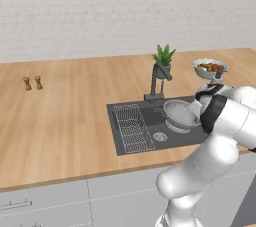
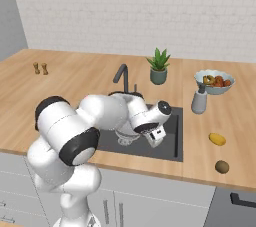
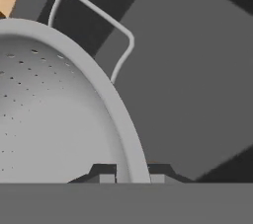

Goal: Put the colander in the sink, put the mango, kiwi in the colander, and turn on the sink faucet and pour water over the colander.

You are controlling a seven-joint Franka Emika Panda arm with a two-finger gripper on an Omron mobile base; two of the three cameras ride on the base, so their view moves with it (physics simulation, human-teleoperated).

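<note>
The silver perforated colander (image 1: 179,113) hangs tilted inside the dark sink (image 1: 150,121), near its right half. Its rim runs between the finger tips of my gripper (image 3: 132,172), which is shut on it; a wire rim handle (image 3: 96,16) sticks out beyond. In the right base view my arm covers most of the colander (image 2: 125,134). Behind the basin stands the dark faucet (image 1: 159,78), and no water shows. On the counter right of the sink (image 2: 172,138) lie the yellow-orange mango (image 2: 217,139) and, nearer the front edge, the brown kiwi (image 2: 222,166).
A wire rack (image 1: 132,128) lies in the sink's left part, beside the round drain (image 1: 159,136). A potted plant (image 2: 159,67), a grey dispenser (image 2: 199,101) and a pale bowl of colourful food (image 2: 214,81) stand behind and right. Two small shakers (image 1: 32,83) sit far left.
</note>
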